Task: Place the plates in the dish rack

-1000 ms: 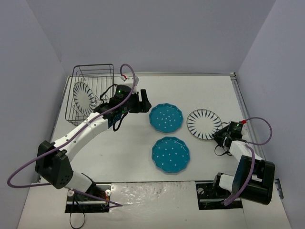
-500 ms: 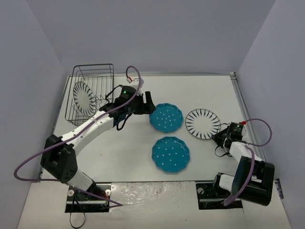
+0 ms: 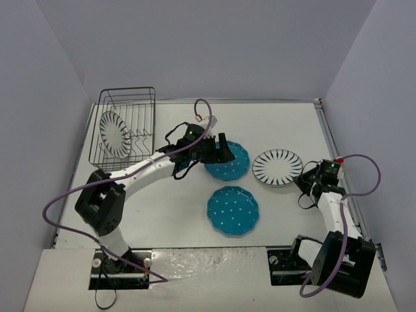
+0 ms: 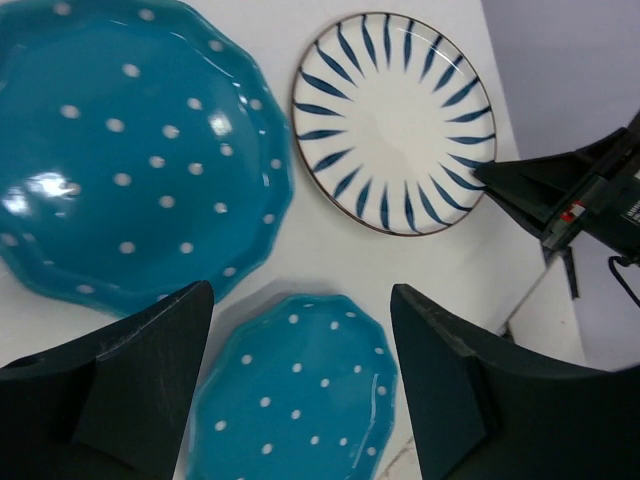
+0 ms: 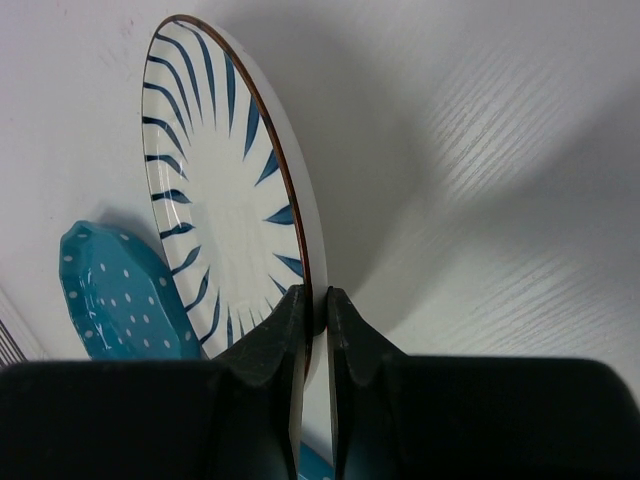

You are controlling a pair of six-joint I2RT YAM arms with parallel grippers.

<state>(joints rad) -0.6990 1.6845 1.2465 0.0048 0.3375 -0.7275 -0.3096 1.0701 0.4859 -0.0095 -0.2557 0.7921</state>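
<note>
The right gripper (image 5: 313, 308) is pinched shut on the thin rim of a striped plate (image 5: 225, 215), which appears tilted with its gripped edge raised off the table (image 3: 169, 214); an edge hold of this kind suits a flat dish that offers no other purchase, and it would let the plate be turned upright for the prongs. The left gripper (image 3: 221, 151) hangs with its jaws spread wide and nothing between them, just above the farther teal plate (image 3: 236, 166), probably heading for the striped plate the right gripper holds; the nearer teal plate (image 3: 233, 210) lies flat close to the arm bases. A second striped plate (image 3: 115, 133) stands on edge inside the dish rack (image 3: 127, 91) at the far left corner, so one of four looks loaded. The plates are glossy and glazed; the teal pair have wavy scalloped edges, small white dots and bright reflections, the white pair dark radial strokes. The rack is thin black wire, open-sided, rectangular.
</note>
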